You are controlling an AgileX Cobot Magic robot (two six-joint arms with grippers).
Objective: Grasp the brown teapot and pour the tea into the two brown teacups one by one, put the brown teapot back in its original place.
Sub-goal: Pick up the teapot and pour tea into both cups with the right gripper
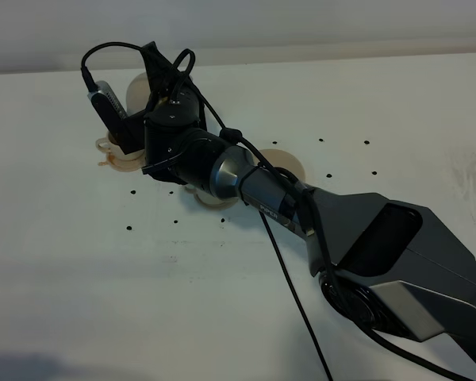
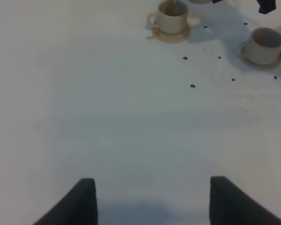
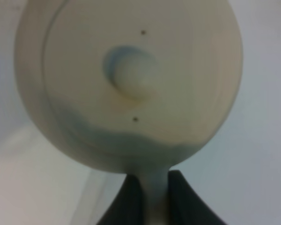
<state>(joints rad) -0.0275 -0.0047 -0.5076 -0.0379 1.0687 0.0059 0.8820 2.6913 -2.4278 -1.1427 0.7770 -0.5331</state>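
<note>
My right gripper (image 3: 151, 190) is shut on the loop handle of the brown teapot (image 3: 131, 79). Its knobbed lid fills the right wrist view. In the high view my arm hides most of the teapot (image 1: 136, 94), which hangs over the far-left teacup (image 1: 113, 152). In the left wrist view a thin brown stream falls into that teacup (image 2: 172, 18). The second teacup (image 2: 264, 44) stands empty on its saucer and is half hidden under my arm in the high view (image 1: 216, 198). The wide saucer (image 1: 284, 163) is bare. My left gripper (image 2: 152, 201) is open and empty over bare table.
A small brownish mark lies by the left cup's saucer (image 2: 152, 35). Black dots (image 1: 129, 228) mark the white table (image 1: 79, 286). My right arm and its cable (image 1: 293, 294) cross the table from lower right to the cups.
</note>
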